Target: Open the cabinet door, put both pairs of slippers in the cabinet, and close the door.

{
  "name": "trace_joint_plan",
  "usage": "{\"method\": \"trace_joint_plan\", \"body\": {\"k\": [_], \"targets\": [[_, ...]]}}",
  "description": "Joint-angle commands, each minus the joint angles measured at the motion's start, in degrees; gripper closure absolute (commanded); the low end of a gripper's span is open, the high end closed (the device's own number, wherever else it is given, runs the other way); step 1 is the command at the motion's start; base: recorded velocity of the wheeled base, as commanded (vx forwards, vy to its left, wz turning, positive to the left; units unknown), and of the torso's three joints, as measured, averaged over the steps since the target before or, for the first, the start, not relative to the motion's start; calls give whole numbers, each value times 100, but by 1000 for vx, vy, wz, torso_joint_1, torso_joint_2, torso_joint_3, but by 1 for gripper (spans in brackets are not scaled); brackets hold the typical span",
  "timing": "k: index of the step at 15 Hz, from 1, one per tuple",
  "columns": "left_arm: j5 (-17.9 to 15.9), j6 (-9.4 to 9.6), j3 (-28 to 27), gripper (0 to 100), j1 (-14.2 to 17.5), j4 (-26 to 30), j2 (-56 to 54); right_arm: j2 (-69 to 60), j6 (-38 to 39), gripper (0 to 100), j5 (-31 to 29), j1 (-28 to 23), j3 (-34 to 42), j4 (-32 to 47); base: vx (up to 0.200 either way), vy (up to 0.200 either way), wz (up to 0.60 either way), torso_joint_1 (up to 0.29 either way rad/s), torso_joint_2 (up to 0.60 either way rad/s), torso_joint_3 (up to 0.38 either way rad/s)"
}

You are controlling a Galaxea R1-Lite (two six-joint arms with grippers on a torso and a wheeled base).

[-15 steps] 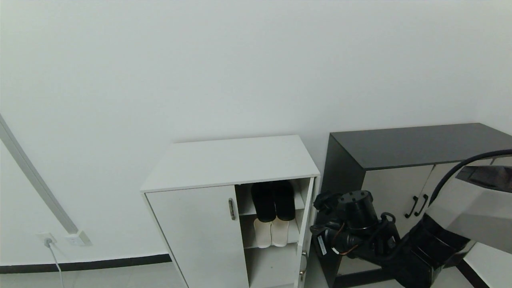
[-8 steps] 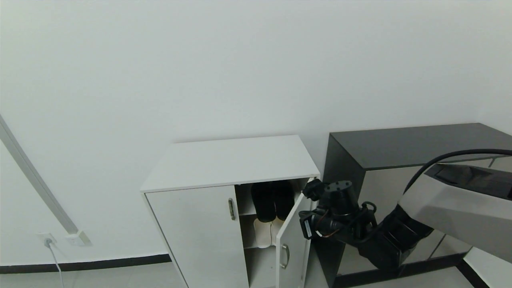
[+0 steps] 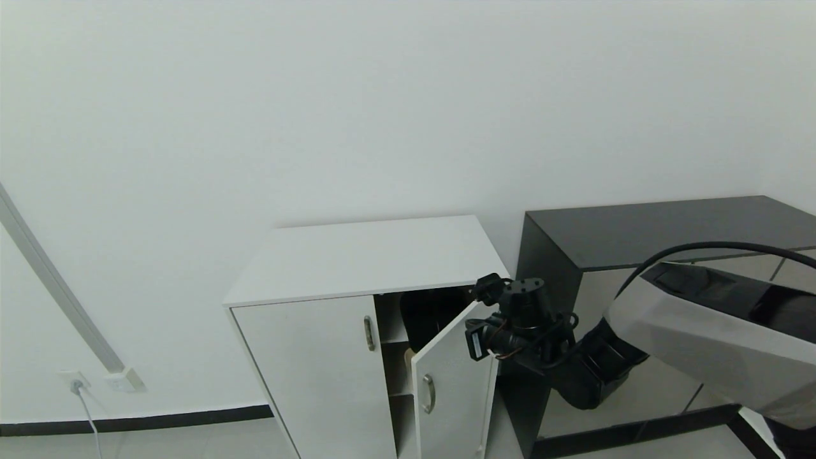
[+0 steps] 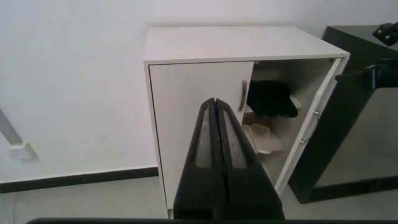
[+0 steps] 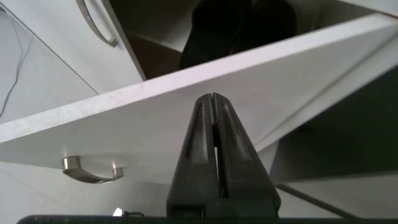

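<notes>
The white cabinet (image 3: 370, 258) has its left door closed and its right door (image 3: 449, 376) standing about half open. Black slippers (image 3: 428, 311) lie on the upper shelf, and a sliver of the white slippers (image 3: 408, 360) shows on the shelf below. My right gripper (image 3: 482, 294) is shut, its tips against the outer face of the right door near its top edge (image 5: 213, 98). From the left wrist view, the black slippers (image 4: 270, 99) and white slippers (image 4: 261, 134) sit inside, and my left gripper (image 4: 214, 102) hangs shut in front of the cabinet, holding nothing.
A black cabinet (image 3: 637, 236) with mirrored doors stands right beside the white one. A wall socket with a cable (image 3: 76, 382) and a slanted conduit (image 3: 51, 280) are on the wall at left. The right door's handle (image 5: 90, 171) lies below my right gripper.
The right door has swung from wide open to about half closed, with my right gripper moving left and up against it. The slippers are now mostly hidden behind the door.
</notes>
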Motion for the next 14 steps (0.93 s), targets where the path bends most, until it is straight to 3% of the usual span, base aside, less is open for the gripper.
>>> {"method": "trace_joint_plan", "body": {"k": [1, 14], "targets": [[10, -7, -1, 100, 4, -1, -1, 256, 2, 100, 1, -28, -233, -3, 0, 0, 0, 0, 0, 0], [81, -7, 7, 100, 4, -1, -1, 1170, -7, 100, -17, -222, -1674, 94, 0, 0, 0, 0, 0, 0]]}}
